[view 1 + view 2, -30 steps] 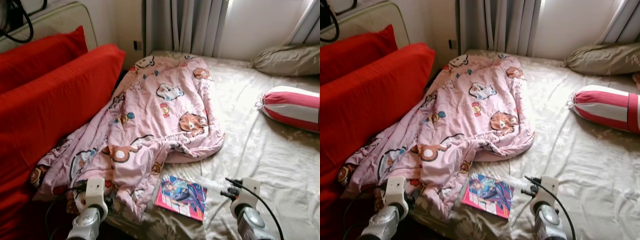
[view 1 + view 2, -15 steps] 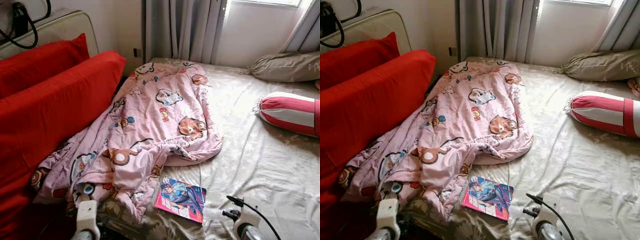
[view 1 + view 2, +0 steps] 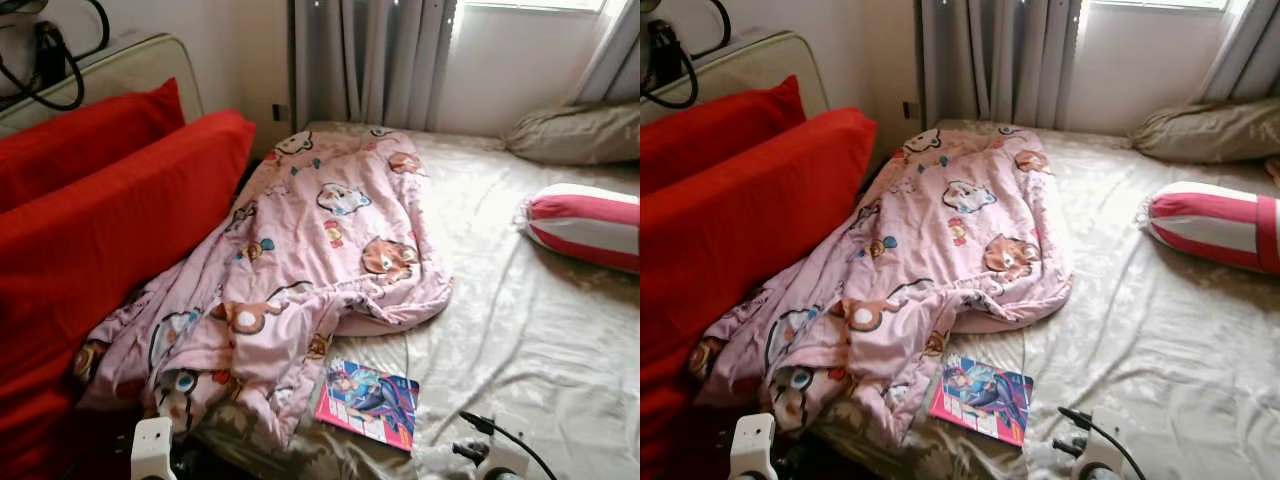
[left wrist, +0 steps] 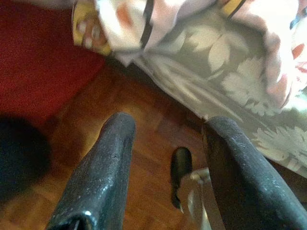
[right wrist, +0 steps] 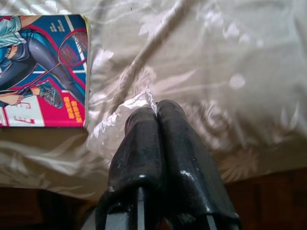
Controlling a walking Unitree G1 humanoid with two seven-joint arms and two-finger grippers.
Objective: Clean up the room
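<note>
Magazine [image 3: 368, 403] lay flat on the bed [image 3: 540, 320] near its front edge, cover up, just beside the lower edge of the crumpled pink blanket [image 3: 300, 270]. Its long axis ran roughly across the bed, slightly tilted. Right tool [image 5: 157, 112] was closed, fingertips pressed together over a clear plastic wrapper [image 5: 115, 127] on the sheet, just beside the magazine's corner; cannot tell if it pinched the wrapper. Left tool [image 4: 165, 129] was open, hanging over the wooden floor [image 4: 144, 143] beside the bed edge. 2 red cushions [image 3: 110, 220] leaned at left; striped bolster [image 3: 585, 222] at right.
</note>
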